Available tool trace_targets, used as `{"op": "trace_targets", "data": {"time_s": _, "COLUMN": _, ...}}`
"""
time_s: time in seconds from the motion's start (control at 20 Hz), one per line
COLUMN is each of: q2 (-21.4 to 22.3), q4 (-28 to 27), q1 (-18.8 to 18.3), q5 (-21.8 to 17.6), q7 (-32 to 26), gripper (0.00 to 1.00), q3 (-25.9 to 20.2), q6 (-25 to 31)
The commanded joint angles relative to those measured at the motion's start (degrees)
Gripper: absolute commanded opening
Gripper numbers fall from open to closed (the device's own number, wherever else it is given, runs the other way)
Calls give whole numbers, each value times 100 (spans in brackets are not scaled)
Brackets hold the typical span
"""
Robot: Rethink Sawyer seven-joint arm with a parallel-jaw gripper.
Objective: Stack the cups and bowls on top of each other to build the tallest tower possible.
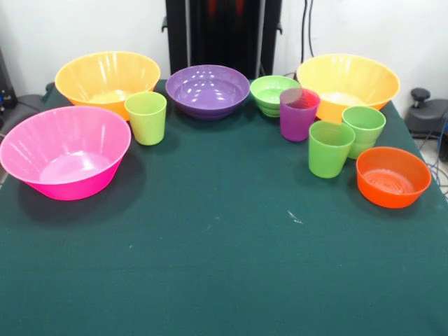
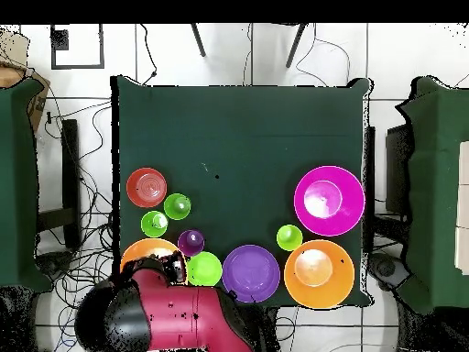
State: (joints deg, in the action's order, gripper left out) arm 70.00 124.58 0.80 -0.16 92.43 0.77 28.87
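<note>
Starting out: nothing stacked; needing a base bowl, perhaps pink bowl [image 1: 65, 151] beside yellow-green cup [image 1: 146, 117]; gripper unseen in the front view.

The green-covered tabletop [image 1: 224, 266] carries bowls and cups along its far half: pink bowl [image 1: 65, 151] at nine o'clock, purple bowl [image 1: 207, 90] at twelve, small orange bowl [image 1: 393, 176] at three.

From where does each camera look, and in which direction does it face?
Front view: across the table, facing the robot; only the dark pedestal shows, behind the purple bowl.
Overhead view: above the table, looking straight down; the red and black arm shows at the bottom edge.
Both views share the bowls and cups, such as the pink bowl, though turned half round.
</note>
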Motion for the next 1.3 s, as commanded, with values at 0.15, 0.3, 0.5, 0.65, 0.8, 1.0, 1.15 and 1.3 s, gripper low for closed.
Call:
{"op": "trace_targets", "data": {"time_s": 0.15, "q2": -427, "q4": 228, "q1": 267, "q5": -454, "q7": 1257, "gripper": 100, "q3": 229, "q6": -1170}}
{"op": "trace_targets", "data": {"time_s": 0.3, "q2": -491, "q4": 259, "q1": 370, "q5": -510, "q7": 1280, "gripper": 100, "q3": 335, "q6": -1465}}
{"op": "trace_targets", "data": {"time_s": 0.5, "q2": -528, "q4": 296, "q1": 484, "q5": -540, "q7": 1298, "gripper": 100, "q3": 490, "q6": -1772}}
{"op": "trace_targets", "data": {"time_s": 0.65, "q2": -629, "q4": 313, "q1": 584, "q5": -570, "q7": 1356, "gripper": 100, "q3": 601, "q6": -2042}}
{"op": "trace_targets", "data": {"time_s": 0.8, "q2": -765, "q4": 416, "q1": 715, "q5": -595, "q7": 1469, "gripper": 100, "q3": 743, "q6": -2530}}
{"op": "trace_targets", "data": {"time_s": 1.0, "q2": -903, "q4": 446, "q1": 899, "q5": -556, "q7": 1530, "gripper": 100, "q3": 944, "q6": -2959}}
{"op": "trace_targets", "data": {"time_s": 1.15, "q2": -982, "q4": 397, "q1": 1110, "q5": -547, "q7": 1519, "gripper": 100, "q3": 1193, "q6": -3295}}
{"op": "trace_targets", "data": {"time_s": 1.3, "q2": -1202, "q4": 418, "q1": 1386, "q5": -459, "q7": 1563, "gripper": 100, "q3": 1520, "q6": -3927}}
